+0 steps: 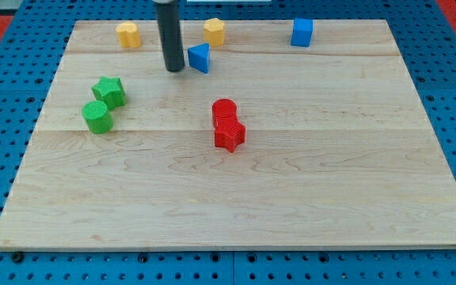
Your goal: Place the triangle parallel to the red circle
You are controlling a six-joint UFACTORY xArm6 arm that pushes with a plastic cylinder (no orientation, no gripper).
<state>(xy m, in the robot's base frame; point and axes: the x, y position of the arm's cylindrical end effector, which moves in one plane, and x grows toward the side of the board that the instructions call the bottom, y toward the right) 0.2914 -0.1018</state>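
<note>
Our rod has no jaws and holds nothing; my tip sits just left of the blue triangle; the red circle lies toward the view's bottom. Light, rigid; we judge its flat side best for pushing.

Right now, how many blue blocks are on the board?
2. The blue triangle sits near the view's top, just right of my tip. The blue cube is further right along the top edge. None seems hidden, though the rod covers a little board.
</note>
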